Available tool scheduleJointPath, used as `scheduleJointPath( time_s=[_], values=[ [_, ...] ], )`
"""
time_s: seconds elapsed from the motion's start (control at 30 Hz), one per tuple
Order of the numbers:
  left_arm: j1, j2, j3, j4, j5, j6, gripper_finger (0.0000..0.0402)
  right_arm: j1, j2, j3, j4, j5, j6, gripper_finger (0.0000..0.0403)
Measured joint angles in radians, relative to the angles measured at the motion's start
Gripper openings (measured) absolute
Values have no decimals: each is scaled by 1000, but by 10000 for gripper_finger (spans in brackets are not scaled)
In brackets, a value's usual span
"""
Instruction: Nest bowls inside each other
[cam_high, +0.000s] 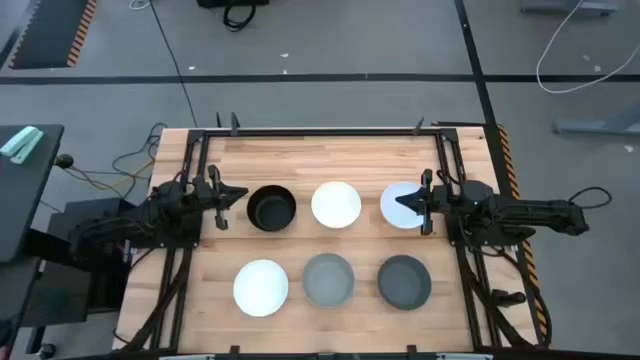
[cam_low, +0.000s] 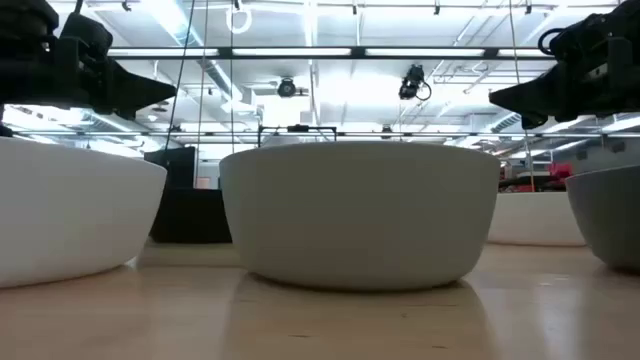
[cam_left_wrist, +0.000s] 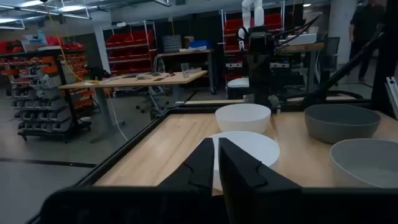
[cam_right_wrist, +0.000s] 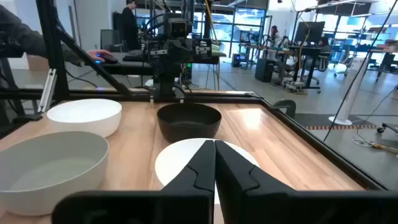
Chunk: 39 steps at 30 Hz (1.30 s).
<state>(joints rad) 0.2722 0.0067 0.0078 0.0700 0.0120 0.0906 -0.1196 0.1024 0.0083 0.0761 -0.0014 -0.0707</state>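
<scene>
Six bowls stand on their bases in two rows on the wooden table. The far row holds the black bowl (cam_high: 270, 208), a white bowl (cam_high: 336, 204) and another white bowl (cam_high: 392, 211). The near row holds a white bowl (cam_high: 261, 287), the mid grey bowl (cam_high: 328, 279) and the dark grey bowl (cam_high: 405, 281). My left gripper (cam_high: 243, 196) (cam_left_wrist: 216, 158) is shut and hovers by the black bowl's left rim, which its own wrist view does not show. My right gripper (cam_high: 401, 203) (cam_right_wrist: 214, 158) is shut and hangs over the right white bowl. Both are raised off the table in the low view.
A black frame rail (cam_high: 320, 131) runs along the table's far edge, with rails down both sides. Bare wood lies between the two rows and along the far edge. People and workbenches are in the room beyond the table.
</scene>
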Motion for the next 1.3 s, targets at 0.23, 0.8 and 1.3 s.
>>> scheduleJointPath(
  time_s=[0.23,0.8,1.3],
  values=[
    [0,0,0,0,0,0,23,0,0,0,0,0,0,12],
    [0,0,0,0,0,0,28,0,0,0,0,0,0,12],
    [0,0,0,0,0,0,35,0,0,0,0,0,0,12]
  ],
)
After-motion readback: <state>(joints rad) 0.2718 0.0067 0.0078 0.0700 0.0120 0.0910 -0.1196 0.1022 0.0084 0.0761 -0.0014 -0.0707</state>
